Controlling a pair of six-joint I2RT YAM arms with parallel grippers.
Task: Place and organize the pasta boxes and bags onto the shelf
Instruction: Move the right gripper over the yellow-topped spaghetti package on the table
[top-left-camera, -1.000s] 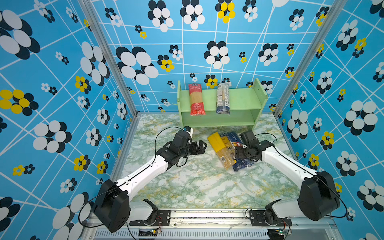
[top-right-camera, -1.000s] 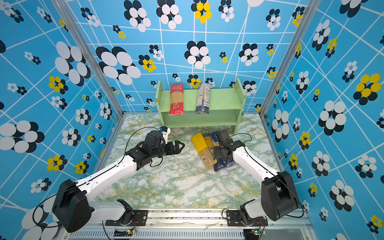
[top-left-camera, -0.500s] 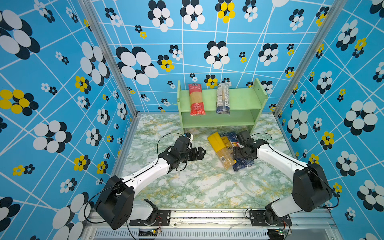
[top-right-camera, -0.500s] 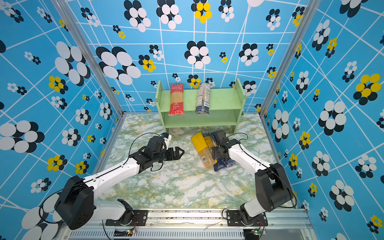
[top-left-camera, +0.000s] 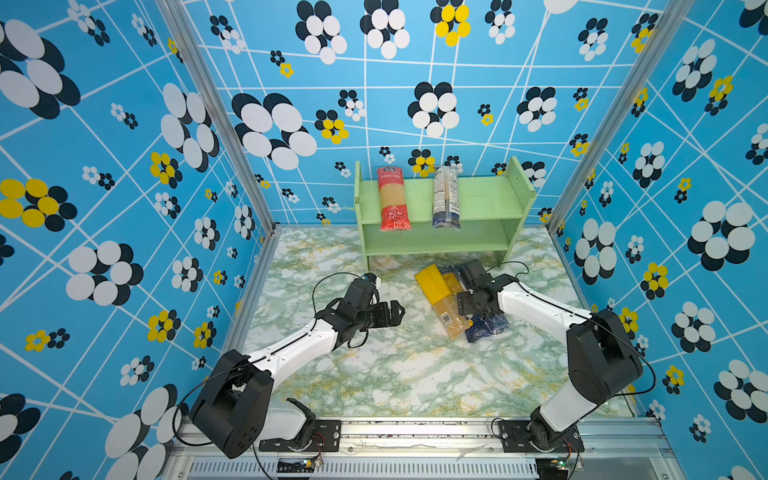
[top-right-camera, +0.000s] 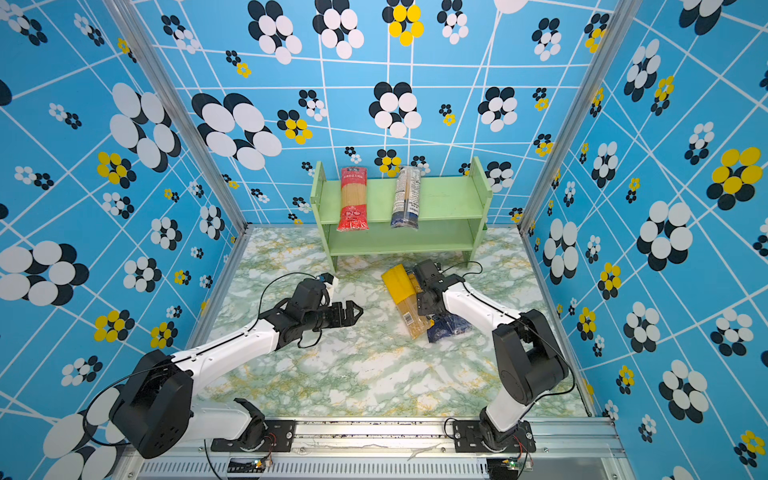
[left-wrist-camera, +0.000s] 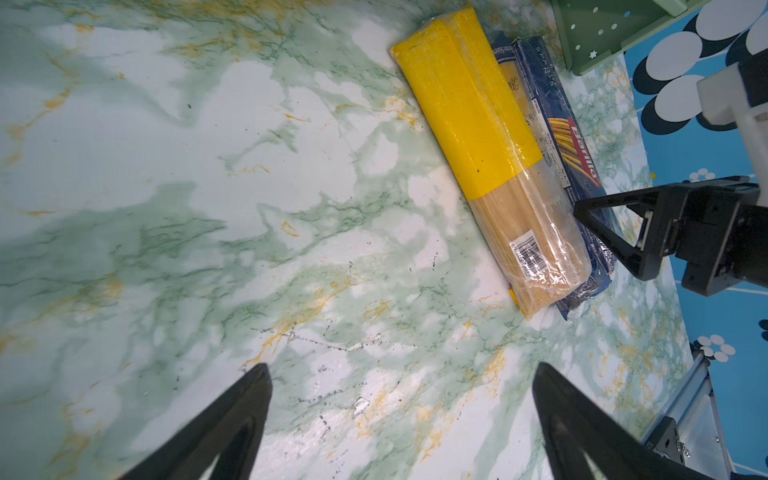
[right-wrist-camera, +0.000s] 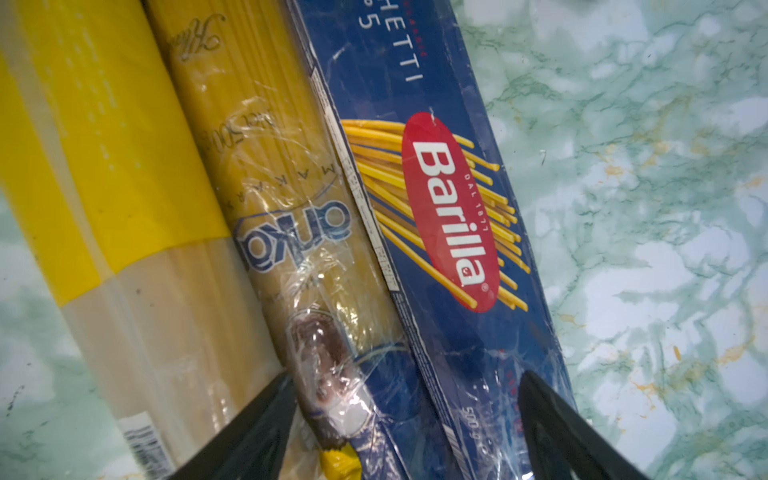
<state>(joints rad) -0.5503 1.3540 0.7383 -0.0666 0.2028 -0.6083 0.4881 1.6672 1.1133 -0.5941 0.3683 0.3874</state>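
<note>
Right gripper (right-wrist-camera: 407, 376), jaws spread, hovers above the Anka bag and the dark blue Barilla box (right-wrist-camera: 449, 208) (yellow-topped bag (right-wrist-camera: 116, 145) close by); left gripper (top-left-camera: 400, 312), spread wide and empty, hovers at the box's nine o'clock.

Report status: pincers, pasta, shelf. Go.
Left pincer open, empty. Right pincer open, above blue-ended bag and Barilla box. Red-ended bag, clear bag on shelf top. Blue-ended bag crowds box.

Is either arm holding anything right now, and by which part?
Nothing is held. The left gripper is open over bare table. The right gripper has its jaws open above the Anka bag and the Barilla box, not closed on either.
</note>
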